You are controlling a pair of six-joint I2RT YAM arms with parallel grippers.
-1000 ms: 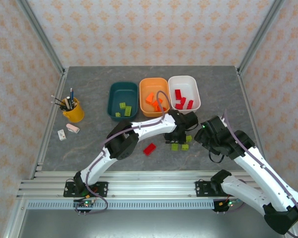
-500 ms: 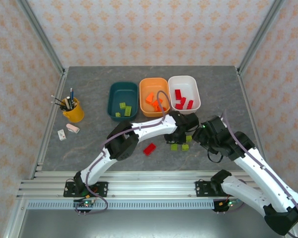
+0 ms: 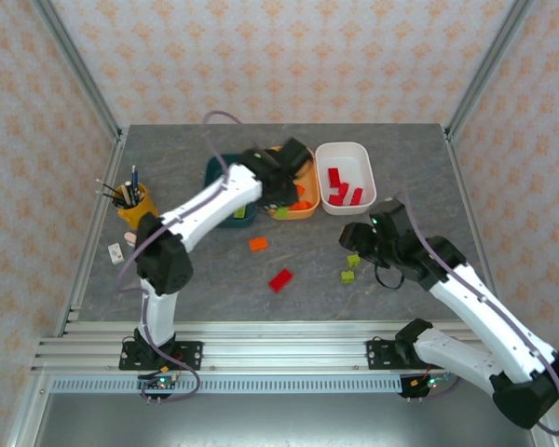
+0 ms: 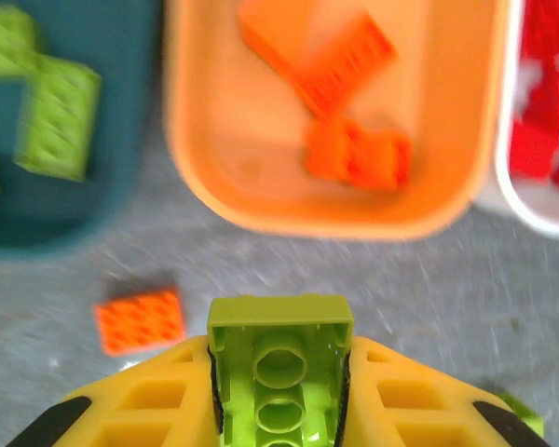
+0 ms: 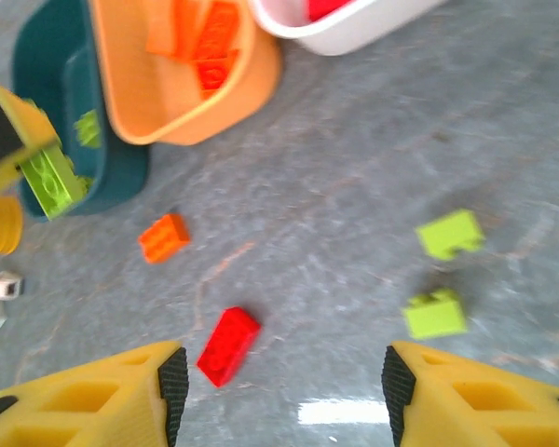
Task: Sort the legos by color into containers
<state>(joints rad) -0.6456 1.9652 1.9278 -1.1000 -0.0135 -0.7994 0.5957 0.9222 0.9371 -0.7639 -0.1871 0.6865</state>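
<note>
My left gripper [image 3: 271,198] is shut on a lime green lego [image 4: 279,358], held above the table just short of the orange tub [image 4: 182,140] and the dark teal tub [image 4: 37,219]. The teal tub [image 3: 225,173] holds green legos [image 4: 61,116], the orange tub [image 3: 303,209] orange ones [image 4: 354,154], the white tub [image 3: 365,174] red ones [image 3: 340,186]. Loose on the table lie an orange lego [image 3: 258,244], a red lego [image 3: 280,279] and two green legos [image 3: 353,260] [image 3: 347,276]. My right gripper [image 5: 279,372] hangs open over the two loose green legos.
A yellow cup with pens [image 3: 137,207] stands at the left, with two small erasers [image 3: 135,242] [image 3: 116,252] near it. Metal frame posts run along the table's sides.
The left arm has lifted a green lego from the cluster at the right and swung up-left to the tubs. An orange lego now shows on the table. The right gripper shifted slightly left.
</note>
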